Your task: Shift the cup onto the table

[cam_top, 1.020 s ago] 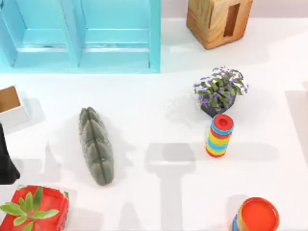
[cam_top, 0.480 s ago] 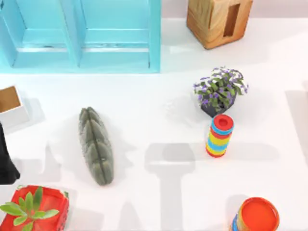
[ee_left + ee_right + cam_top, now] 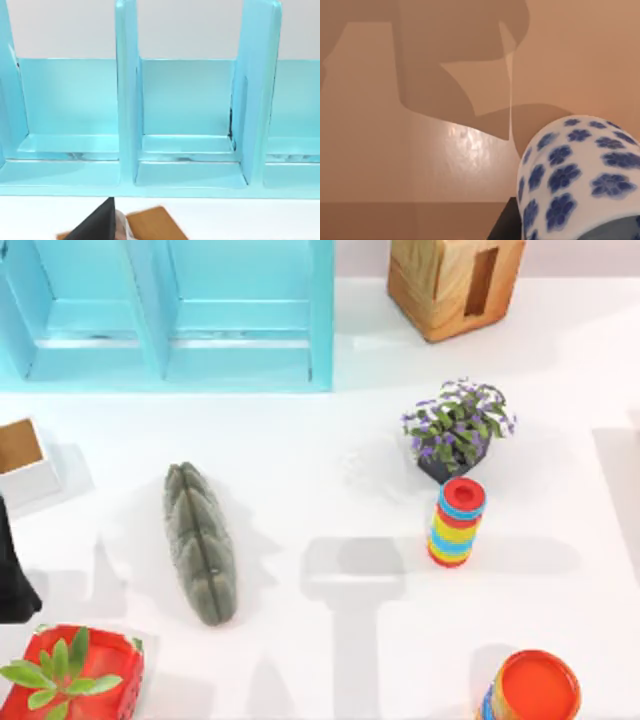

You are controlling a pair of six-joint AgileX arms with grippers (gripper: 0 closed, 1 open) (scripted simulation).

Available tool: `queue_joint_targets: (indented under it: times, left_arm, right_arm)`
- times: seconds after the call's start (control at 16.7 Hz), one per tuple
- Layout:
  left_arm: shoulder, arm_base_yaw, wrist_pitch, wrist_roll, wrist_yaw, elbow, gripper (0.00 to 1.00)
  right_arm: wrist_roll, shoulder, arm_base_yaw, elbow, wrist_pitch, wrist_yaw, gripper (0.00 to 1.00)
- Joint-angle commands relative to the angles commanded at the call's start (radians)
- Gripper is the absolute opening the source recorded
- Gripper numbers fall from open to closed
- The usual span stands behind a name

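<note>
Close up, the cup (image 3: 580, 175) is cut off at the right wrist view's edge; claw state cannot be told.

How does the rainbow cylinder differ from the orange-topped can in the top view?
The rainbow cylinder is narrow with a small red top; the orange-topped can is much wider with a broad orange lid. The cylinder stands fully in view just in front of the purple-flowered plant; the can is cut off by the picture's lower edge, near the right side. Both stand upright on the table and have coloured stripes down their sides.
</note>
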State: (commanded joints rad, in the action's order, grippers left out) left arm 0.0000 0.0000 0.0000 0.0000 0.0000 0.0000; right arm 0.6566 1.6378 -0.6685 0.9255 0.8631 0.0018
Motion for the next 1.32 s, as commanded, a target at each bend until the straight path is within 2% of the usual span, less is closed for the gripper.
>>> queue_joint_targets:
  times: [0.36,0.84,1.32]
  left_arm:
    - [0.0,0.0,0.0,0.0,0.0,0.0,1.0]
    - [0.0,0.0,0.0,0.0,0.0,0.0,1.0]
    - [0.0,0.0,0.0,0.0,0.0,0.0,1.0]
  right_arm:
    - [-0.038,-0.03,0.038,0.021,0.04,0.0,0.0]
    - [-0.336,-0.258,0.339,0.144,0.411,-0.001,0.0]
    - [-0.393,-0.26,0.391,0.173,0.435,0.0,0.0]
